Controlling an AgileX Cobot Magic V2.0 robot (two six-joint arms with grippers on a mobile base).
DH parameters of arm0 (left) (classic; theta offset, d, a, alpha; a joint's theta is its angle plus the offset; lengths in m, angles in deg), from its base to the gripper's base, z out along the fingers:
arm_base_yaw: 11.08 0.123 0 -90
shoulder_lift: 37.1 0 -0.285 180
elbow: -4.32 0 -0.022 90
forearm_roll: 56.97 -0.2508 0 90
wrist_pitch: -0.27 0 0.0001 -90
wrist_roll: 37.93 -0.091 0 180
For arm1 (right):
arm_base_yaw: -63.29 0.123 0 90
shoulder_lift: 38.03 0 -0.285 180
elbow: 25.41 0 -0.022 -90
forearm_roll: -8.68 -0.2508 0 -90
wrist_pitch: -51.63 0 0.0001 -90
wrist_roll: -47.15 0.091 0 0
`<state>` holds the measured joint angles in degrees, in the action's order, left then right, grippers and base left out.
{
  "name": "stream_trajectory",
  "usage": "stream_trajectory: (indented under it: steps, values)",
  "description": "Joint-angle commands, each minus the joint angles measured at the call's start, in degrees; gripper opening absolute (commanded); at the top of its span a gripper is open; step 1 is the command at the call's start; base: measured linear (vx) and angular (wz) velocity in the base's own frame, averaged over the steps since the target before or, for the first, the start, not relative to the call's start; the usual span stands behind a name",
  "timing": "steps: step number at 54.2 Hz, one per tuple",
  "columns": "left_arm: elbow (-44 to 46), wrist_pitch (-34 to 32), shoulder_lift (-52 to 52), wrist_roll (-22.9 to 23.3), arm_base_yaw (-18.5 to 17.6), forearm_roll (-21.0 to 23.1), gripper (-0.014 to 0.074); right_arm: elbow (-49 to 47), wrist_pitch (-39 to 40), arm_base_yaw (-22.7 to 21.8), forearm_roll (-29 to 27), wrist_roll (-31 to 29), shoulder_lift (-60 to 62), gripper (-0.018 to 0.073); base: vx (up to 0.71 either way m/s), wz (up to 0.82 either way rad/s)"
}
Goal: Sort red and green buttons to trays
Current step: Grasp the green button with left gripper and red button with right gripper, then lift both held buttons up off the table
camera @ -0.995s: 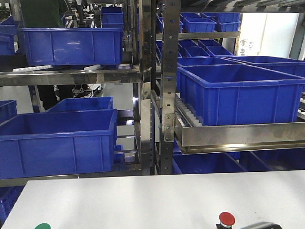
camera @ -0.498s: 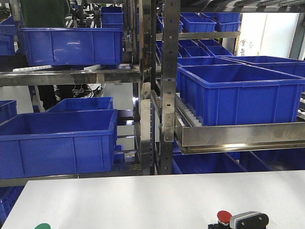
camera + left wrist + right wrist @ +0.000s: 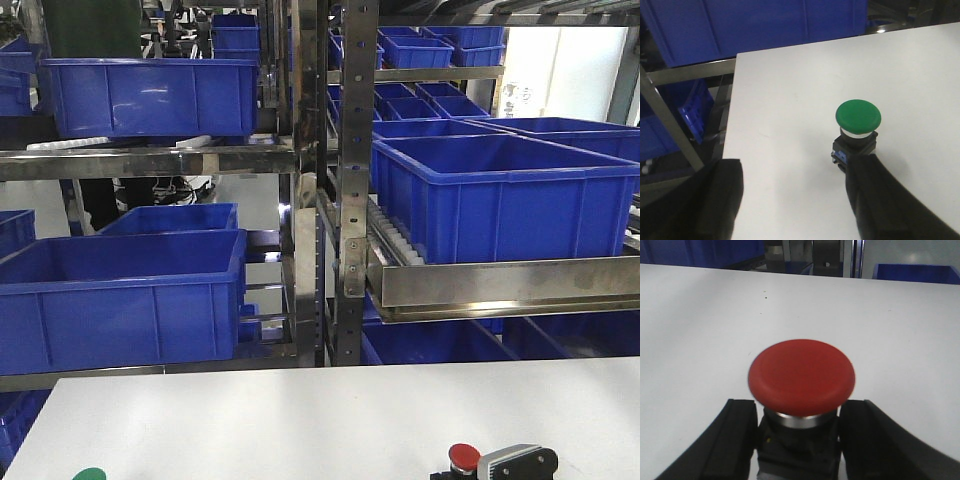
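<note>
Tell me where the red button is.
The red button sits between the right gripper's fingers, at the white table's near right edge in the front view.

The front view is bright and even. The white wall (image 3: 560,70) at the upper right is overexposed, and the steel rail (image 3: 480,282) gives some glare. The left wrist view is dimmer. There the table (image 3: 790,90) looks grey, the green button (image 3: 858,115) throws only a faint, soft shadow, and the dark fingers (image 3: 890,200) of the left hand (image 3: 792,167) are out of focus. In the right wrist view the red button (image 3: 801,376) is very near and slightly blurred, its metal ring (image 3: 800,419) shines, and the background is unsharp.
</note>
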<state>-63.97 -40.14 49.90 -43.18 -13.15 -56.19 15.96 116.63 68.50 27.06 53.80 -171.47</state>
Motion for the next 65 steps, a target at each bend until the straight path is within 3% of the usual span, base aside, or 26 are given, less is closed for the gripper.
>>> stream_trajectory:
  steps: [1,7,13,22,36,53,54,59,62,65]
  values:
    - [0.7,-13.7,6.4,0.6,-0.2,-4.4,0.0554,-0.7,10.2,-0.1,0.3,0.0,2.4,-0.0008,0.0,0.0]
    - [1.1,-20.5,13.3,1.7,-0.2,-7.0,0.0554,-0.7,10.2,-0.1,0.2,0.0,2.4,-0.0008,0.0,0.0]
    - [1.7,-27.4,19.2,5.3,-0.2,-6.8,0.0554,-0.7,10.2,-0.1,0.1,0.0,2.4,-0.0008,0.0,0.0]
    - [2.4,-35.0,25.8,5.8,-0.2,-9.2,0.0554,-0.7,10.2,-0.1,0.1,0.0,2.4,-0.0008,0.0,0.0]
    - [8.2,-38.1,33.2,6.2,-0.2,-13.0,0.0554,-0.7,10.2,-0.1,-1.3,0.0,2.4,-0.0008,0.0,0.0]
    - [17.7,-36.6,37.9,8.2,-0.2,-13.0,0.0554,-0.7,10.2,-0.1,-1.3,-0.9,2.4,-0.0008,0.0,0.0]
    - [20.8,-33.9,39.3,8.6,-0.2,-13.6,0.0537,-0.7,10.4,-0.1,-1.3,-0.9,2.4,-0.0008,0.0,0.0]
    - [23.0,-32.3,40.0,8.6,-0.2,-15.0,0.0476,-0.7,10.9,-0.1,-1.3,-0.9,2.4,-0.0008,0.0,0.0]
    - [23.4,-32.4,40.1,8.6,-0.2,-16.0,0.0388,-0.7,11.5,-0.1,-1.3,-0.9,2.4,-0.0008,0.0,0.0]
    - [23.4,-33.4,40.0,8.6,-0.2,-17.0,0.0247,-0.7,11.6,-0.1,-1.3,-0.9,2.4,-0.0008,0.0,0.0]
